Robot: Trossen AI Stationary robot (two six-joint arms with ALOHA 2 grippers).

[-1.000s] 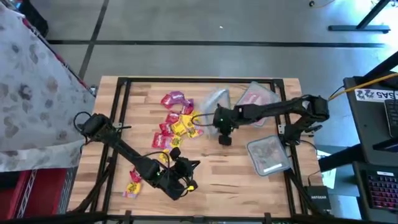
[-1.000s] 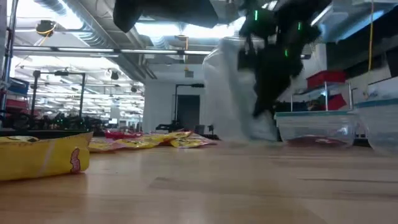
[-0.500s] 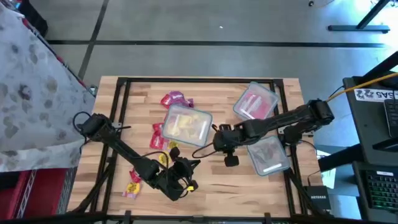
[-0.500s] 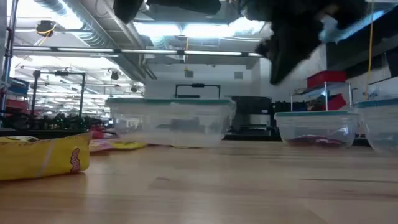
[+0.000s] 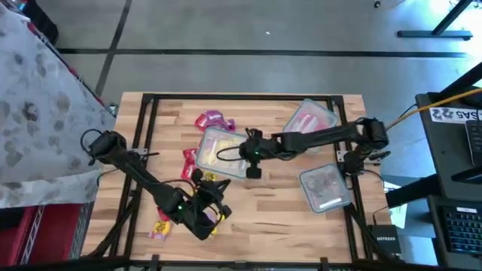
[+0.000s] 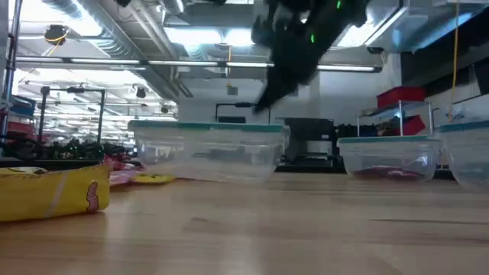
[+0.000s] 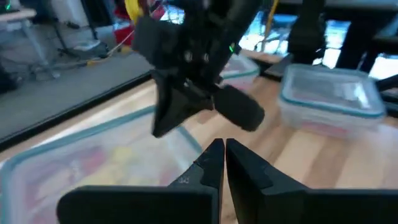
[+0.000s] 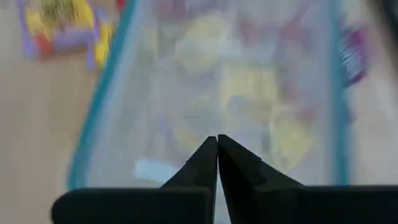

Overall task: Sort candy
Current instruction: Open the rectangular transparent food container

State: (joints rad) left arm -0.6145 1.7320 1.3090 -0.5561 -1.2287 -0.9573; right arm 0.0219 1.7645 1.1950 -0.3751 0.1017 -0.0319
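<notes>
A clear tub with a teal rim (image 5: 226, 150) stands on the table at mid-left, with yellow and red candy showing through it. My right gripper (image 5: 252, 159) hovers shut just above the tub's right end (image 6: 263, 130); the low view shows a gap between them. Loose candy lies around the tub: a magenta packet (image 5: 211, 119), red ones (image 5: 188, 159), a yellow one (image 5: 203, 181), and a yellow-red one (image 5: 161, 226) near the front left. My left gripper (image 5: 202, 218) is shut near the front edge, with nothing between its fingers (image 7: 217, 155).
Two more clear tubs stand on the right, one at the back (image 5: 310, 120) and one nearer the front (image 5: 325, 187). A yellow packet (image 6: 46, 195) lies close to the low camera. Bare wood lies between the grippers and along the front right.
The clear tub, tipped up on edge at the back a second ago, now stands flat over the candy pile. My right gripper swung toward the near edge, then came back left over the tub. My left gripper shifted slightly toward the table's left edge.
</notes>
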